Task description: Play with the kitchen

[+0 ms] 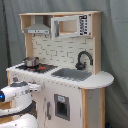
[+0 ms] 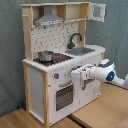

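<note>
The kitchen (image 1: 60, 65) fills most of both exterior views, standing tall in white and light wood against a grey curtain. In the first exterior view the grey range hood (image 1: 38, 29) sits at upper left, a microwave-style cabinet (image 1: 71, 25) beside it, and the tiled backsplash runs below. On the stove (image 1: 35, 67) stands a small metal pot (image 1: 30, 62). To the right of it lies the grey sink (image 1: 71, 74), with the black faucet (image 1: 83, 59) arching over its far edge.

In the second exterior view the pot (image 2: 46, 56) is left of centre, and the windowed oven door (image 2: 64, 95) faces the lower middle of the frame. The arm reaches in from the right edge, white with a blue ring, and its gripper (image 2: 75, 74) is right up against the kitchen's front, just beside the knobs (image 2: 63, 76) above the oven door. Whether its fingers are spread or closed cannot be told here. In the first exterior view the arm (image 1: 17, 95) bulks at lower left, in front of the cabinet.
</note>
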Tool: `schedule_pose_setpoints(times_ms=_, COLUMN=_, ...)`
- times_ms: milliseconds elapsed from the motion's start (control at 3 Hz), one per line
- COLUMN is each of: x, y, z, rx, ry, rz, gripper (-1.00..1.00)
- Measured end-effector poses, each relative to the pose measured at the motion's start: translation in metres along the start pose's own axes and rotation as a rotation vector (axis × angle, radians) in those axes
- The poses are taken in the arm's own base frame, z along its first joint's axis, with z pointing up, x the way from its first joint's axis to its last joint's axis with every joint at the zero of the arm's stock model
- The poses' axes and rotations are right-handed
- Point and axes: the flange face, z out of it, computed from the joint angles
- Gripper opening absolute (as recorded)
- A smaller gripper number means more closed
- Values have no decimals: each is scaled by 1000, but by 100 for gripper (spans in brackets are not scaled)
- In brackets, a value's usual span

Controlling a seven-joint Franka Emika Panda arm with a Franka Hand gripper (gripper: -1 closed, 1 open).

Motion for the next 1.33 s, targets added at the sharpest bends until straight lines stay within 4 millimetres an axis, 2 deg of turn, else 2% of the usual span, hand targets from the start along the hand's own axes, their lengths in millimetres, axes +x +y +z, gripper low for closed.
schedule_pose_setpoints(times_ms=333, x=0, y=0, z=0, rx=0, ry=0, rz=1, gripper=-100)
schedule_pose_setpoints(times_ms=667, x=3, y=3, z=1, rx=-4, ry=3, rz=65, gripper=-100)
schedule_pose_setpoints(times_ms=1333, x=2, y=3, z=1, rx=-3, ry=4, rz=314, gripper=-100)
